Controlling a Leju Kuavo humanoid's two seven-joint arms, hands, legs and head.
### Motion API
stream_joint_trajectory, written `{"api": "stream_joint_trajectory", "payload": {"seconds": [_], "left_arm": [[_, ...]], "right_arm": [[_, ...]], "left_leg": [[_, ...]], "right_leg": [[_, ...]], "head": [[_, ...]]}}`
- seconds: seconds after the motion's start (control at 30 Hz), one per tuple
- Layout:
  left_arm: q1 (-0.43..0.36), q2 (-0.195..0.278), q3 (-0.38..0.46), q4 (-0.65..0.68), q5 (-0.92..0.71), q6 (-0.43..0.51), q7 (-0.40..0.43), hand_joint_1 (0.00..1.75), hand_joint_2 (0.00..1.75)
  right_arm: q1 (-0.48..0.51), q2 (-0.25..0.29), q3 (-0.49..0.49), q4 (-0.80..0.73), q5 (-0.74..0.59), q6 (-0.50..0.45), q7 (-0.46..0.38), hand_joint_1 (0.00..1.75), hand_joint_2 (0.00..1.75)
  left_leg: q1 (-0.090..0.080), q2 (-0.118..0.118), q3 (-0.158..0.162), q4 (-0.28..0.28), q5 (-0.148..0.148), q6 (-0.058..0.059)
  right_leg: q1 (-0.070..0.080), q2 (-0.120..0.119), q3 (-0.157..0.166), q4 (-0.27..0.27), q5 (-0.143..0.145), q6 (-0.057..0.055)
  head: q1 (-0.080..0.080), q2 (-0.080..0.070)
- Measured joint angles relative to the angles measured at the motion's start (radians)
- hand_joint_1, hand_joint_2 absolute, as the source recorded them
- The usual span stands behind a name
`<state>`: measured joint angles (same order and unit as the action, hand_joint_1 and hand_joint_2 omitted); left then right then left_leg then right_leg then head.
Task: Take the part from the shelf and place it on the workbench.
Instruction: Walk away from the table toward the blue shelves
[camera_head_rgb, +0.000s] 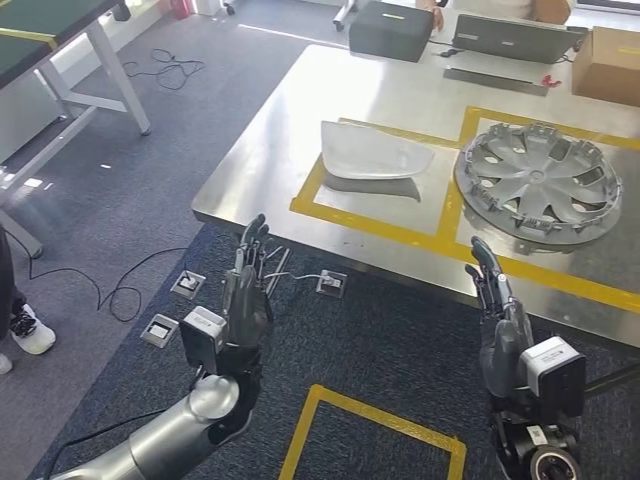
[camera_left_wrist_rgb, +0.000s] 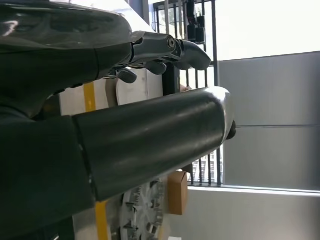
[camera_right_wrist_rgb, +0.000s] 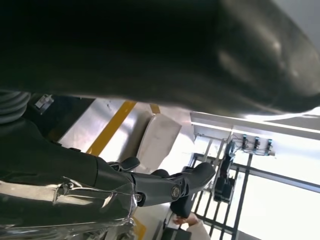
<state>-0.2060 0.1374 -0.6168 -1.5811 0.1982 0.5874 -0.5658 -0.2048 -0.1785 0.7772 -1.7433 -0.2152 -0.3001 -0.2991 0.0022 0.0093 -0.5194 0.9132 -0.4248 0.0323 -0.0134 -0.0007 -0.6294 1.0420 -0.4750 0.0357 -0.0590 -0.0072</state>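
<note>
A white curved shell part (camera_head_rgb: 373, 152) lies on the steel workbench (camera_head_rgb: 287, 130) inside a yellow-taped square. To its right lies a grey wheel cover (camera_head_rgb: 538, 180) in a second taped square. My left hand (camera_head_rgb: 245, 290) is raised below the bench's near edge, fingers straight and apart, holding nothing. My right hand (camera_head_rgb: 502, 320) is raised just before the bench edge under the wheel cover, fingers extended and empty. The white part (camera_left_wrist_rgb: 137, 87) appears past my left hand (camera_left_wrist_rgb: 113, 125) in the left wrist view. The right wrist view shows the white part (camera_right_wrist_rgb: 160, 137) beyond my right hand (camera_right_wrist_rgb: 151, 185).
Laptops (camera_head_rgb: 509, 38), a dark case (camera_head_rgb: 391, 30) and a cardboard box (camera_head_rgb: 607, 62) stand at the bench's far edge. Floor sockets (camera_head_rgb: 187, 284) and cables (camera_head_rgb: 113, 290) lie on the carpet by my left hand. A green table (camera_head_rgb: 45, 30) stands at far left. A person's shoe (camera_head_rgb: 30, 330) is at the left edge.
</note>
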Motion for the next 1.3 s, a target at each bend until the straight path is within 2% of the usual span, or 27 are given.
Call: {"api": "stream_joint_trajectory", "payload": {"seconds": [0.07,0.1,0.13,0.17,0.23,0.3,0.33,0.4,0.43,0.47,0.57,0.6,0.63,0.67,0.73,0.8,0.83,0.87,0.93,0.97,1.07,1.1,1.13,1.17,1.2,1.23,1.3], "left_arm": [[0.002,0.000,0.000,0.000,0.000,-0.001,0.000,0.00,0.00],[0.003,0.000,0.000,0.000,-0.001,-0.001,0.000,0.00,0.00],[0.004,0.000,0.000,0.000,-0.001,-0.001,0.000,0.00,0.00],[0.006,0.000,0.000,0.000,-0.001,-0.001,0.000,0.00,0.00],[0.009,0.000,0.000,-0.002,-0.002,-0.001,0.000,0.00,0.00],[0.010,0.002,0.000,-0.007,-0.002,0.000,0.000,0.00,0.00],[0.010,0.003,0.000,-0.011,-0.002,0.000,0.000,0.00,0.00],[0.012,0.005,0.000,-0.014,-0.002,0.000,0.001,0.00,0.00],[0.013,0.007,0.000,-0.015,-0.002,0.000,0.002,0.00,0.00],[0.014,0.009,0.000,-0.016,-0.002,0.000,0.003,0.00,0.00],[0.016,0.013,0.000,-0.016,-0.002,0.001,0.006,0.00,0.00],[0.017,0.014,0.000,-0.016,-0.002,0.001,0.007,0.00,0.00],[0.018,0.015,0.000,-0.016,-0.002,0.001,0.007,0.00,0.00],[0.019,0.016,0.000,-0.016,-0.002,0.002,0.007,0.00,0.00],[0.019,0.017,0.000,-0.018,-0.002,0.002,0.008,0.00,0.00],[0.017,0.018,0.000,-0.023,-0.003,0.002,0.008,0.00,0.00],[0.015,0.018,0.000,-0.027,-0.003,0.002,0.008,0.00,0.00],[0.014,0.018,0.000,-0.029,-0.004,0.002,0.008,0.00,0.00],[0.013,0.018,0.000,-0.031,-0.004,0.002,0.011,0.00,0.00],[0.012,0.018,0.000,-0.031,-0.003,0.002,0.013,0.00,0.00],[0.012,0.018,0.000,-0.031,-0.001,0.002,0.018,0.00,0.00],[0.012,0.017,0.000,-0.031,0.000,0.002,0.018,0.00,0.00],[0.012,0.017,0.000,-0.031,0.001,0.002,0.018,0.00,0.00],[0.012,0.017,0.000,-0.031,0.002,0.002,0.017,0.00,0.00],[0.013,0.017,0.000,-0.031,0.003,0.002,0.017,0.00,0.00],[0.012,0.017,0.000,-0.031,0.005,0.002,0.017,0.00,0.00],[0.012,0.018,0.000,-0.031,0.006,0.002,0.016,0.00,0.00]], "right_arm": [[0.000,0.000,0.000,0.000,0.001,0.002,0.000,0.00,0.00],[0.000,0.000,0.000,0.000,0.001,0.004,0.000,0.00,0.00],[0.000,0.000,0.000,0.001,0.002,0.006,0.000,0.00,0.00],[-0.001,0.000,0.000,0.001,0.002,0.008,0.000,0.00,0.00],[-0.004,0.000,0.000,0.001,0.002,0.012,0.001,0.00,0.00],[-0.009,0.000,0.000,0.001,0.002,0.014,0.001,0.00,0.00],[-0.011,0.000,0.001,0.001,0.002,0.014,0.001,0.00,0.00],[-0.014,0.000,0.001,0.002,0.000,0.017,0.001,0.00,0.00],[-0.016,0.000,0.002,0.002,0.000,0.018,0.002,0.00,0.00],[-0.018,0.001,0.002,0.003,-0.001,0.020,0.002,0.00,0.00],[-0.022,0.001,0.004,0.006,-0.002,0.021,0.002,0.00,0.00],[-0.022,0.001,0.005,0.007,-0.002,0.021,0.002,0.00,0.00],[-0.022,0.001,0.005,0.008,-0.002,0.022,0.002,0.00,0.00],[-0.022,0.001,0.006,0.009,-0.002,0.022,0.002,0.00,0.00],[-0.022,0.001,0.007,0.010,-0.002,0.023,0.002,0.00,0.00],[-0.024,0.002,0.007,0.010,-0.002,0.024,0.002,0.00,0.00],[-0.025,0.003,0.007,0.010,-0.002,0.024,0.002,0.00,0.00],[-0.026,0.003,0.007,0.010,-0.002,0.024,0.002,0.00,0.00],[-0.028,0.003,0.008,0.011,-0.002,0.025,0.001,0.00,0.00],[-0.028,0.003,0.008,0.012,-0.002,0.025,0.001,0.00,0.00],[-0.027,0.003,0.008,0.016,-0.004,0.023,-0.001,0.00,0.00],[-0.026,0.003,0.008,0.017,-0.004,0.022,-0.001,0.00,0.00],[-0.026,0.003,0.008,0.017,-0.004,0.021,-0.002,0.00,0.00],[-0.025,0.003,0.008,0.018,-0.004,0.020,-0.002,0.00,0.00],[-0.025,0.003,0.008,0.018,-0.004,0.020,-0.002,0.00,0.00],[-0.025,0.003,0.008,0.018,-0.004,0.019,-0.002,0.00,0.00],[-0.026,0.003,0.008,0.018,-0.003,0.018,-0.002,0.00,0.00]], "left_leg": [[-0.001,0.000,-0.025,0.002,0.020,0.005],[-0.002,0.000,-0.038,0.003,0.030,0.004],[-0.002,0.000,-0.053,0.005,0.040,0.003],[-0.001,0.000,-0.068,0.008,0.049,0.001],[-0.002,-0.002,-0.094,0.017,0.067,-0.007],[-0.004,-0.003,-0.111,0.023,0.084,-0.017],[-0.005,-0.003,-0.114,0.023,0.094,-0.023],[-0.005,-0.003,-0.120,0.021,0.109,-0.034],[-0.003,-0.004,-0.128,0.031,0.096,-0.040],[-0.002,-0.005,-0.142,0.058,0.063,-0.046],[0.003,-0.006,-0.199,0.247,-0.095,-0.057],[0.004,-0.006,-0.209,0.311,-0.117,-0.058],[0.004,-0.006,-0.206,0.351,-0.113,-0.058],[0.004,-0.006,-0.187,0.356,-0.088,-0.056],[0.002,-0.007,-0.096,0.259,-0.037,-0.044],[-0.005,-0.008,0.024,0.093,-0.046,-0.029],[-0.010,-0.008,0.058,0.038,-0.054,-0.023],[-0.015,-0.008,0.072,0.007,-0.056,-0.019],[-0.016,-0.005,0.058,-0.004,-0.033,-0.007],[-0.014,-0.002,0.048,-0.009,-0.022,0.001],[-0.012,0.003,0.005,-0.012,0.017,0.015],[-0.012,0.003,-0.012,-0.011,0.030,0.015],[-0.011,0.004,-0.029,-0.010,0.043,0.013],[-0.011,0.004,-0.048,-0.009,0.055,0.011],[-0.010,0.004,-0.066,-0.006,0.067,0.008],[-0.010,0.003,-0.083,-0.002,0.078,0.003],[-0.012,0.001,-0.107,0.009,0.096,-0.007]], "right_leg": [[0.000,0.000,-0.031,0.141,-0.095,0.006],[0.000,0.000,-0.035,0.195,-0.112,0.008],[0.000,0.000,-0.025,0.218,-0.104,0.009],[-0.001,-0.001,0.002,0.202,-0.078,0.010],[-0.004,0.000,0.098,0.076,-0.028,0.011],[-0.002,0.003,0.182,-0.061,-0.028,0.003],[0.001,0.005,0.199,-0.094,-0.035,-0.001],[0.003,0.005,0.188,-0.102,-0.023,-0.015],[0.002,0.004,0.177,-0.103,-0.014,-0.023],[0.001,0.001,0.164,-0.103,-0.002,-0.034],[0.004,-0.003,0.115,-0.102,0.039,-0.053],[0.007,-0.004,0.097,-0.101,0.053,-0.055],[0.009,-0.004,0.078,-0.100,0.066,-0.055],[0.011,-0.005,0.061,-0.098,0.079,-0.055],[0.015,-0.004,0.032,-0.097,0.103,-0.053],[0.018,-0.003,0.016,-0.097,0.125,-0.046],[0.016,-0.003,0.013,-0.100,0.137,-0.041],[0.014,-0.004,0.010,-0.104,0.149,-0.035],[0.009,-0.003,0.000,-0.105,0.155,-0.023],[0.008,-0.001,-0.011,-0.086,0.129,-0.018],[0.004,0.000,-0.053,0.090,-0.033,-0.006],[0.003,0.000,-0.061,0.159,-0.064,-0.003],[0.002,0.000,-0.058,0.206,-0.066,0.000],[0.001,0.000,-0.042,0.223,-0.043,0.002],[0.000,-0.001,-0.009,0.203,-0.009,0.003],[-0.001,-0.001,0.042,0.147,0.015,0.004],[0.002,0.000,0.158,-0.018,-0.003,-0.002]], "head": [[0.006,0.000],[0.006,0.000],[0.007,0.000],[0.008,0.000],[0.009,0.000],[0.007,0.000],[0.006,0.000],[0.005,0.000],[0.005,0.000],[0.003,0.000],[-0.007,0.000],[-0.008,0.000],[-0.009,0.000],[-0.011,0.000],[-0.014,0.000],[-0.014,0.000],[-0.013,0.000],[-0.012,0.000],[-0.010,0.000],[-0.009,0.000],[0.004,0.000],[0.006,0.000],[0.007,0.000],[0.008,0.000],[0.009,0.000],[0.009,0.000],[0.009,0.000]]}}
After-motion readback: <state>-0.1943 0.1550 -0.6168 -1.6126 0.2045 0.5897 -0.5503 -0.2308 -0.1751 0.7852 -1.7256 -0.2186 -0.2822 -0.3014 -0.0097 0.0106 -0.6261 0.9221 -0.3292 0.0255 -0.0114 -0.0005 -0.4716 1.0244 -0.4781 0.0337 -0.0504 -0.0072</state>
